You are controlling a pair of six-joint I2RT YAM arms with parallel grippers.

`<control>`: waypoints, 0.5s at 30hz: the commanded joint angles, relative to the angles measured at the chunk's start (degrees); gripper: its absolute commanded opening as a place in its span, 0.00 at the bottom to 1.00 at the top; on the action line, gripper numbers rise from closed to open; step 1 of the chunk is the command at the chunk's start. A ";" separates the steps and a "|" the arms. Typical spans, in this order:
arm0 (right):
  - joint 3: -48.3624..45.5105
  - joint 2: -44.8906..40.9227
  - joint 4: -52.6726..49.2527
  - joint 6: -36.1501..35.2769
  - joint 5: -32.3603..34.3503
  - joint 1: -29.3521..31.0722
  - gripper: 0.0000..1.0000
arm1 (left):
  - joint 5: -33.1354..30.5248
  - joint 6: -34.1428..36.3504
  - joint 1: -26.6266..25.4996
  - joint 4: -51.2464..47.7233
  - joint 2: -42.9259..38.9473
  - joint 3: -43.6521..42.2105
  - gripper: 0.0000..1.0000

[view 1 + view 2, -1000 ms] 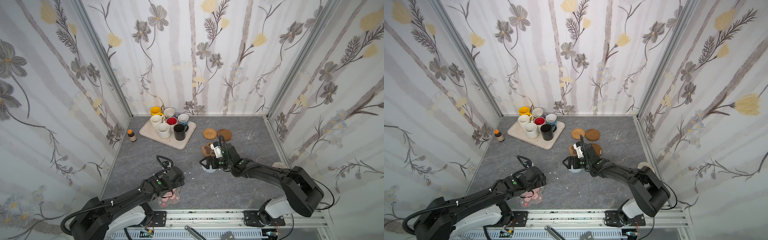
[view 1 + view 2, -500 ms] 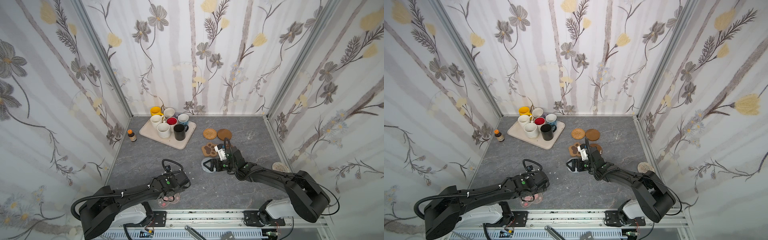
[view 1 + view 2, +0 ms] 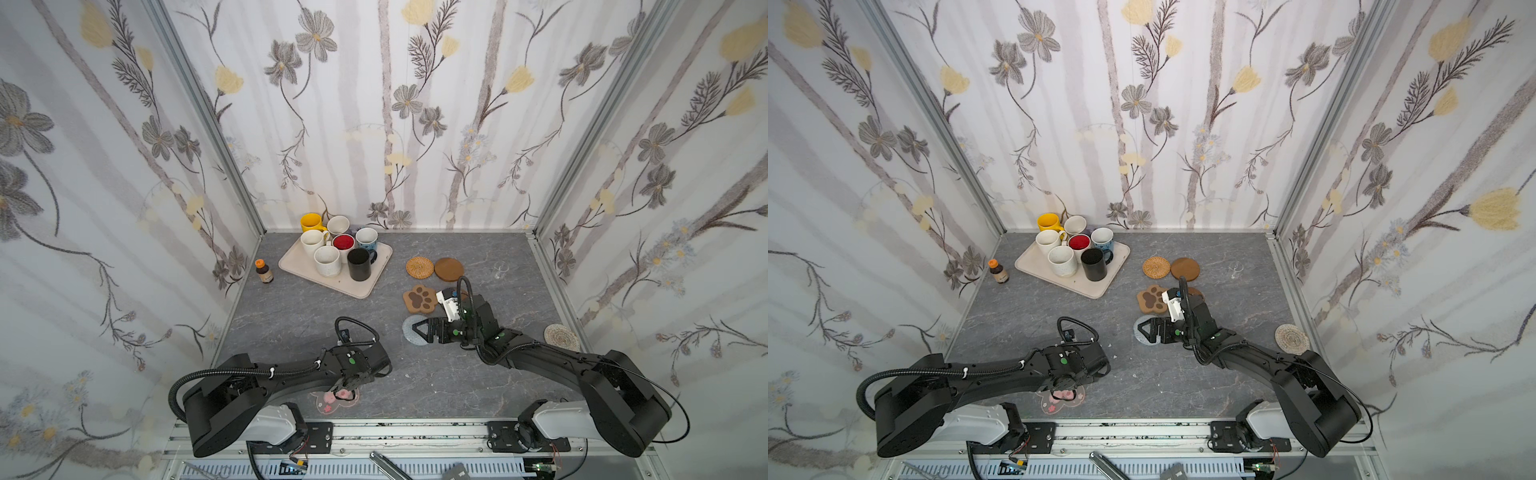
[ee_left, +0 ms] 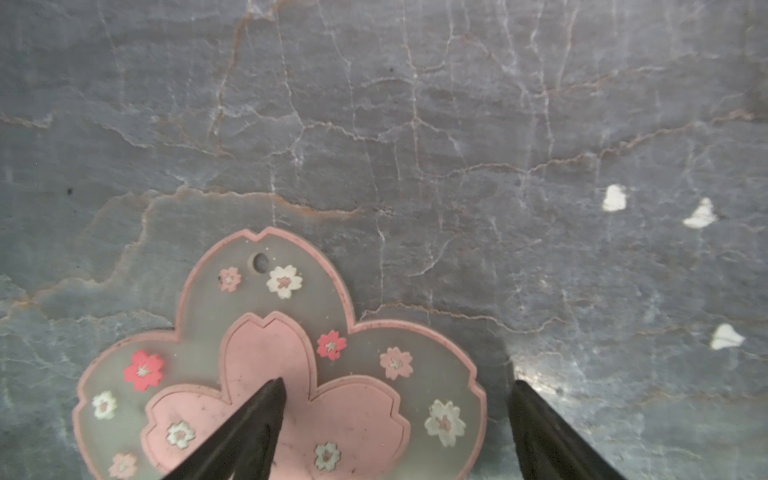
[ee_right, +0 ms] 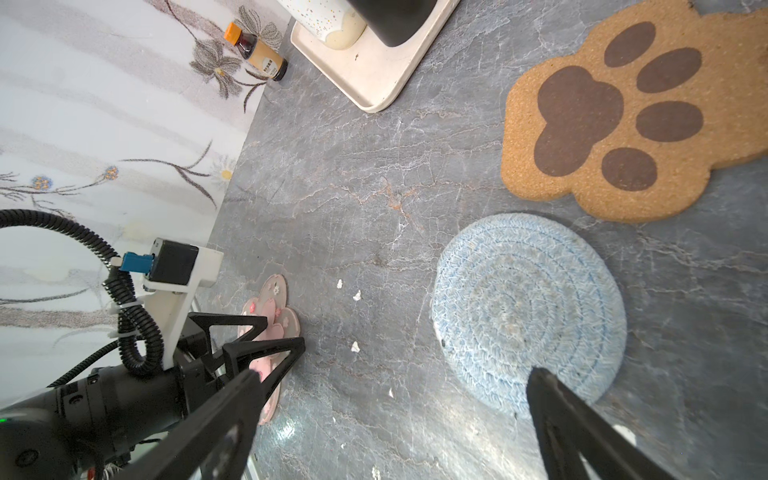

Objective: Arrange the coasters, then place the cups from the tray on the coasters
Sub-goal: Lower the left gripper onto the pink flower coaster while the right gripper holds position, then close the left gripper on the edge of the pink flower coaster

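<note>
Both arms have slid a little to the right since a second ago. I see one tray [image 3: 374,280] at the back left, with seven cups [image 3: 327,259] on it. I count six coasters [image 3: 419,266] plainly; a seventh, a brown coaster [image 3: 1197,292], only peeks out behind the right wrist. My left gripper [image 4: 397,381] is spread open, one finger over the pink blossom coaster [image 4: 266,345] at the near edge, half hidden from above. My right gripper [image 5: 395,372] gapes wide over the grey-blue coaster [image 5: 528,299], holding nothing.

Both top views high, downward over the whole table [image 3: 291,324]; wrist views close, low, blossom coaster [image 4: 266,353] common to both.
</note>
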 commanded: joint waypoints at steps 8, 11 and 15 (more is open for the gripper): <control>-0.86 -0.90 3.24 -0.12 -0.31 -0.89 1.00 | -1.32 -1.85 -2.85 -0.96 6.94 1.27 0.68; -0.83 -0.74 3.41 0.01 -0.44 -1.10 1.00 | -0.78 -1.83 -2.85 -0.93 5.99 0.76 0.67; -0.93 -0.56 3.50 0.09 -0.42 -1.08 1.00 | 1.62 -1.84 -3.11 -0.99 3.12 -1.16 0.75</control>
